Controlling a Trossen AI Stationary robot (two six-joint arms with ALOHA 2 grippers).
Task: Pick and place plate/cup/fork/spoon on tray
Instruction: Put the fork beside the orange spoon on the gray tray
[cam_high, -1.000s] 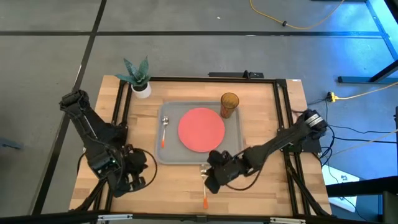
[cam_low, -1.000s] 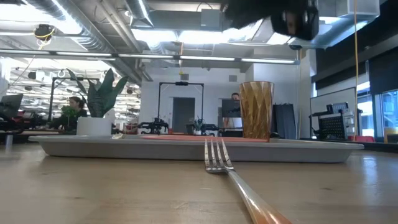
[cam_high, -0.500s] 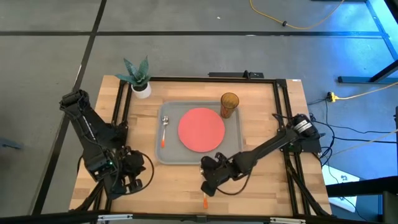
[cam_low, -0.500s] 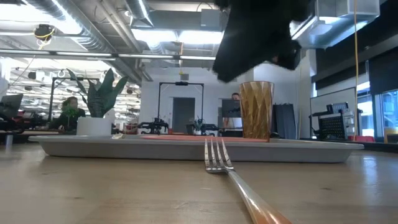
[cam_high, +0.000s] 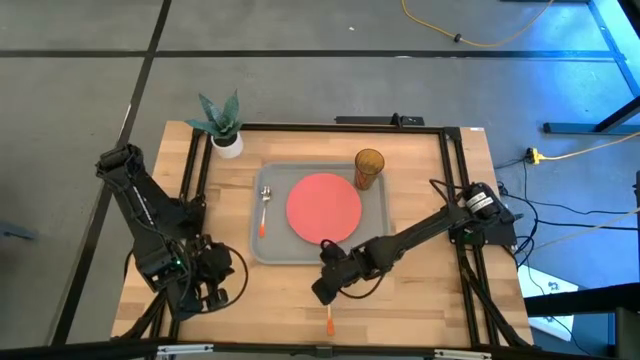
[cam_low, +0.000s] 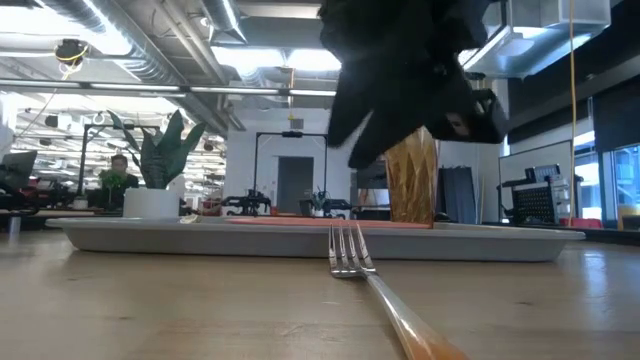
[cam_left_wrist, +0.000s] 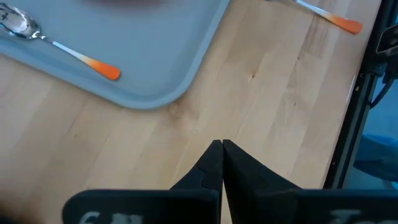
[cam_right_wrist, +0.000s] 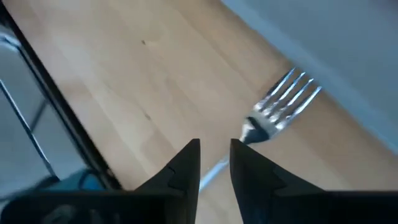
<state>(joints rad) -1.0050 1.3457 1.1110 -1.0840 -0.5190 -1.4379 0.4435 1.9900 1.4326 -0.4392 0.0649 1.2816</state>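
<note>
The right pincer (cam_high: 322, 290) hovers over the fork (cam_right_wrist: 283, 102), which lies on the bench (cam_high: 420, 300) just outside the tray (cam_high: 378, 235); its fingers stand slightly parted and hold nothing. In my judgement it should widen, centre on the thin neck and descend squarely. The left pincer (cam_left_wrist: 222, 155) waits with fingers pressed together; no legible writing.

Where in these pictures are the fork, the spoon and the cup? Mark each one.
fork (cam_right_wrist: 287, 99): right wrist view, on the tines.
spoon (cam_left_wrist: 18, 23): left wrist view, on the bowl, lying in the tray.
cup (cam_high: 368, 167): high view, on its amber side wall.
</note>
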